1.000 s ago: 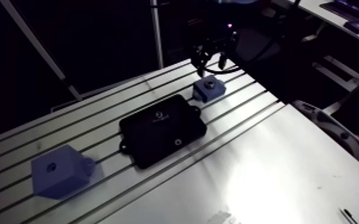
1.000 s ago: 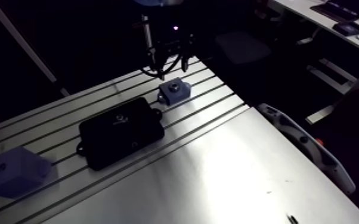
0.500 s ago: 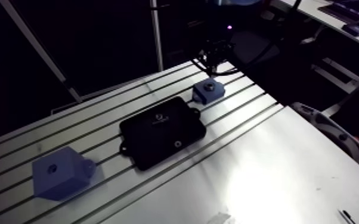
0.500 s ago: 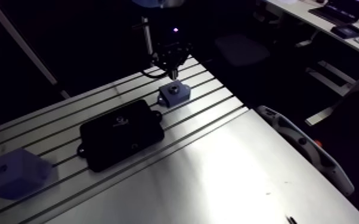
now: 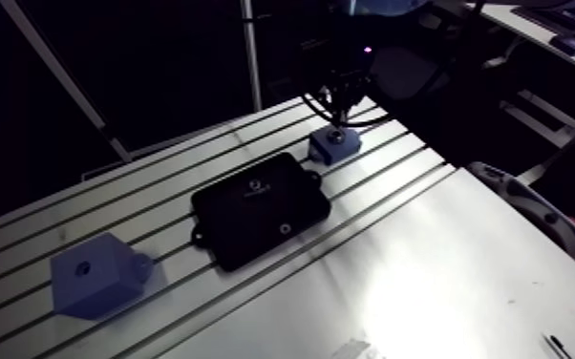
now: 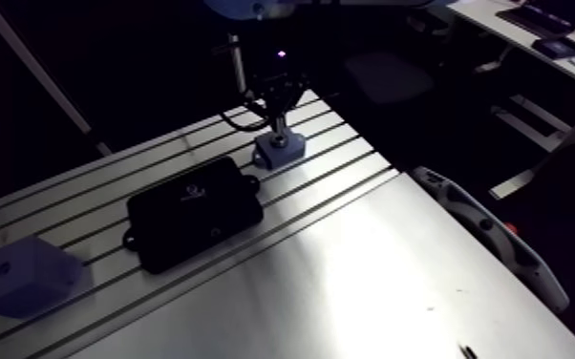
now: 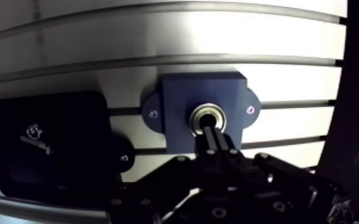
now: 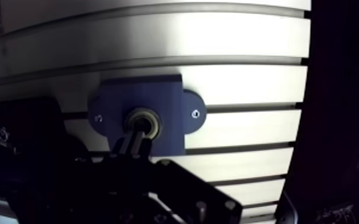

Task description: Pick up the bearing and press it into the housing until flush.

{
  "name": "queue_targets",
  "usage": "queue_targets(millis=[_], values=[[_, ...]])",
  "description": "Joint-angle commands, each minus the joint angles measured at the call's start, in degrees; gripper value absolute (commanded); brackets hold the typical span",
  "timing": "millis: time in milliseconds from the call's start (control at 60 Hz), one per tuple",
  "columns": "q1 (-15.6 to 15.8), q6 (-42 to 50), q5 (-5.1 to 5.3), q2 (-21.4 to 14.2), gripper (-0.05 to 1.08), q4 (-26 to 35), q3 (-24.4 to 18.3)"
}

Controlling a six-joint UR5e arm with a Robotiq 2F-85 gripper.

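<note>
A black box [image 5: 261, 208] is seen just beside the blue housing [image 7: 179, 95], a blue block [image 5: 89, 275] well apart. The bearing [image 7: 197, 111] is sat in the housing. The gripper [image 7: 213, 132] is closed, nothing held, tips at the bearing's middle.

The gripper [image 5: 340, 122] descends from the top of the arm view, its tip directly over the top face of the small blue housing [image 5: 345, 149], which sits at the far end of the slotted aluminium table [image 5: 425, 277]; contact cannot be confirmed. Just beside the housing, on the nearer side, a flat black enclosure [image 5: 260, 210] with mounting ears lies across the slots, one ear close to the housing. Well apart from both, towards the view's left edge, a larger blue block [image 5: 89, 279] with a small hole in its face rests on the slots.
</note>
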Motion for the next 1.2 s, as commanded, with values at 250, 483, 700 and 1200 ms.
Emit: queue_targets(millis=[250,483,700,1200], values=[[-0.1,0.1,-0.04,1.0,1.08,-0.3,0.3],[0.0,0.1,-0.04,1.2,1.08,-0.7,0.2],[-0.1,0.1,-0.04,1.6,1.07,-0.7,0.2],[-0.3,0.1,-0.04,2.1,1.07,-0.8,0.2]])
